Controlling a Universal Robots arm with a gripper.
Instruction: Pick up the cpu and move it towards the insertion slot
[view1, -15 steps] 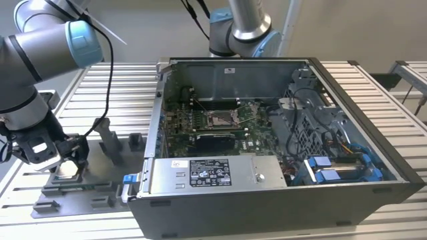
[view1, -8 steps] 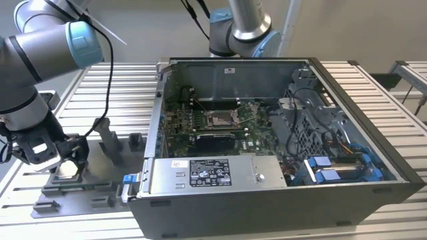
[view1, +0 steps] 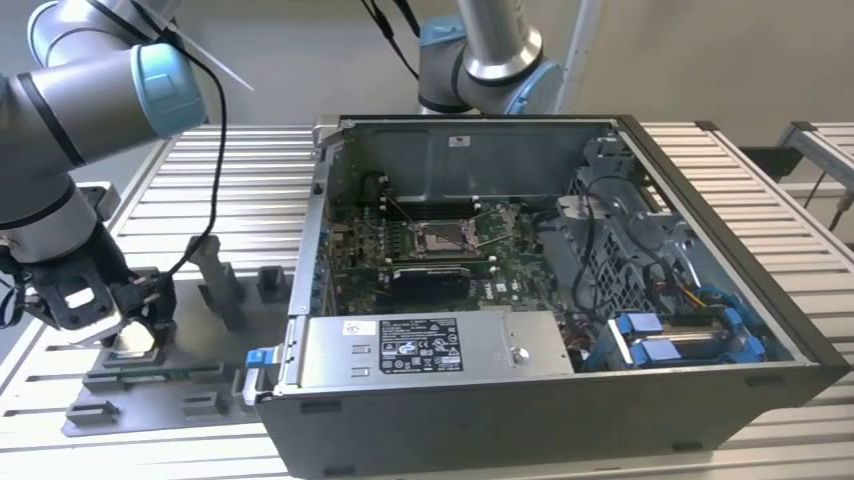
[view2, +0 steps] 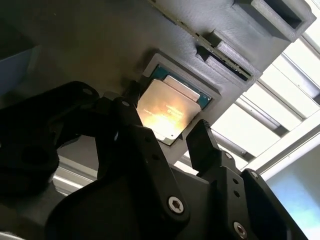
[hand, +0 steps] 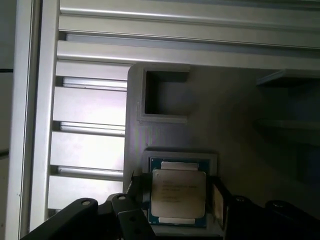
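The black pincer (view1: 118, 325) hangs low over a flat grey plastic block (view1: 174, 395) at the exterior view's left. The block lies on a surface (view1: 240, 180) made of long shiny metal bars. In both wrist views the cpu (hand: 178, 192) lies flat in a square dip in this rough grey block. It is a thin square chip with a smooth silvery top and a blue-green edge, and light shines off its top in the second wrist view. The pincer (view2: 167, 120) is closing, with one chunky black finger (view2: 140, 150) on each side of the chip. The fingers are very close to its edges, and a thin gap shows on one side in the first wrist view. The insertion slot (view1: 441, 238) is well apart from the chip. It sits inside a big open grey metal computer case (view1: 534, 430) in the middle of the exterior view. The slot is a square with a shiny metal frame on a green board. A silver box (view1: 427, 350) with a white label sits near it.
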